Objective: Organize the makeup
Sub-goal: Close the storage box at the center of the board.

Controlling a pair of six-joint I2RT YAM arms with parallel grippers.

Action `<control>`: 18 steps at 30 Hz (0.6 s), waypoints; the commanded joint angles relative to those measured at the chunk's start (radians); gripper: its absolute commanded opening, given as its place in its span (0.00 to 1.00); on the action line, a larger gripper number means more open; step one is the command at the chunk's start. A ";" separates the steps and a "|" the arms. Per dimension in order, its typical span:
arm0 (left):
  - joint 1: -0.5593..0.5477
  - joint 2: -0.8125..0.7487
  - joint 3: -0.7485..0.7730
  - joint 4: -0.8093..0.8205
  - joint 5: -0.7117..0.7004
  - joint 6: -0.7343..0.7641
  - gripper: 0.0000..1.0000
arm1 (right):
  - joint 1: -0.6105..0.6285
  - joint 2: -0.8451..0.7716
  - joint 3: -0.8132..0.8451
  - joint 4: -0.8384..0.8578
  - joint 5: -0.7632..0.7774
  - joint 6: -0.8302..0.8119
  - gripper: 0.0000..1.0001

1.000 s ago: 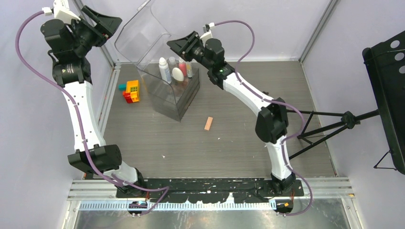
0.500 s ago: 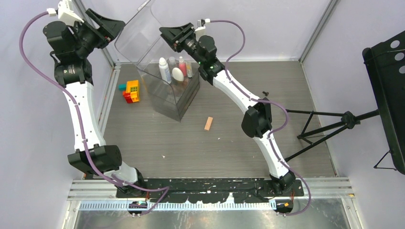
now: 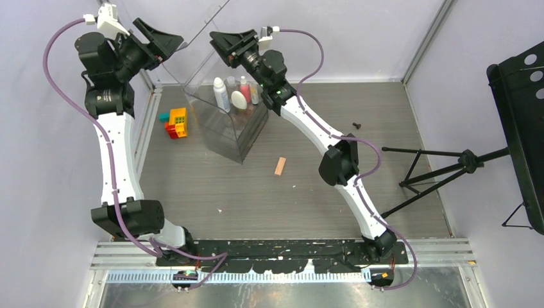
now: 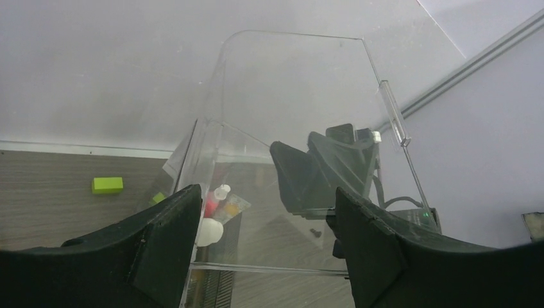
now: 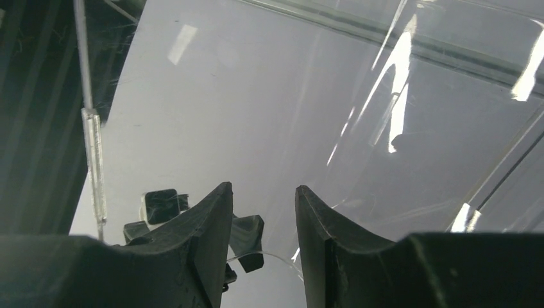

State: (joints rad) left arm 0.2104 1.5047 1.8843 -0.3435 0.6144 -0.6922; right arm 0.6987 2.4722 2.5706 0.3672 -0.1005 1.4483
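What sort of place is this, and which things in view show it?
Probably a robotics lab test cell: a left arm and right arm bolted at the edge of a table, plain walls closing it in, and a tripod beside it.

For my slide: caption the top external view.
Open case: left gripper and right gripper flank its raised lid; bottles stand inside, toy bricks beside it.
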 commanded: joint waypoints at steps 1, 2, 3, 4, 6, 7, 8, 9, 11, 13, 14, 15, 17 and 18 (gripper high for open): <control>-0.011 -0.056 -0.017 0.045 0.017 0.034 0.78 | 0.006 -0.065 -0.044 0.080 0.026 0.009 0.45; -0.011 -0.062 -0.024 0.048 0.014 0.034 0.78 | 0.007 -0.076 -0.060 0.091 0.030 0.008 0.45; -0.011 -0.065 -0.029 0.049 0.013 0.033 0.78 | 0.009 -0.085 -0.075 0.099 0.032 0.005 0.45; -0.011 -0.066 -0.033 0.052 0.015 0.032 0.78 | 0.010 -0.093 -0.086 0.104 0.033 0.003 0.45; -0.012 -0.065 -0.037 0.053 0.017 0.030 0.78 | 0.011 -0.109 -0.106 0.113 0.033 -0.009 0.44; -0.013 -0.067 -0.038 0.053 0.019 0.031 0.78 | 0.011 -0.118 -0.115 0.114 0.033 -0.014 0.44; -0.015 -0.070 -0.041 0.054 0.020 0.031 0.78 | 0.011 -0.125 -0.124 0.115 0.031 -0.020 0.44; -0.016 -0.072 -0.044 0.055 0.019 0.031 0.78 | 0.010 -0.135 -0.136 0.118 0.030 -0.026 0.44; -0.017 -0.077 -0.051 0.057 0.020 0.033 0.78 | 0.010 -0.154 -0.166 0.131 0.030 -0.030 0.44; -0.016 -0.080 -0.056 0.057 0.020 0.037 0.78 | 0.012 -0.184 -0.205 0.147 0.028 -0.034 0.44; -0.016 -0.082 -0.059 0.057 0.021 0.037 0.78 | 0.012 -0.197 -0.227 0.159 0.028 -0.039 0.44; -0.017 -0.084 -0.061 0.058 0.024 0.037 0.77 | 0.012 -0.211 -0.244 0.164 0.028 -0.046 0.44; -0.019 -0.085 -0.066 0.061 0.029 0.036 0.77 | 0.013 -0.236 -0.279 0.167 0.031 -0.065 0.44; -0.022 -0.087 -0.068 0.063 0.030 0.034 0.77 | 0.013 -0.246 -0.287 0.166 0.031 -0.075 0.44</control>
State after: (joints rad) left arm 0.1982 1.4559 1.8248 -0.3122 0.6144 -0.6693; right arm 0.7040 2.3669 2.3062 0.4374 -0.0872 1.4231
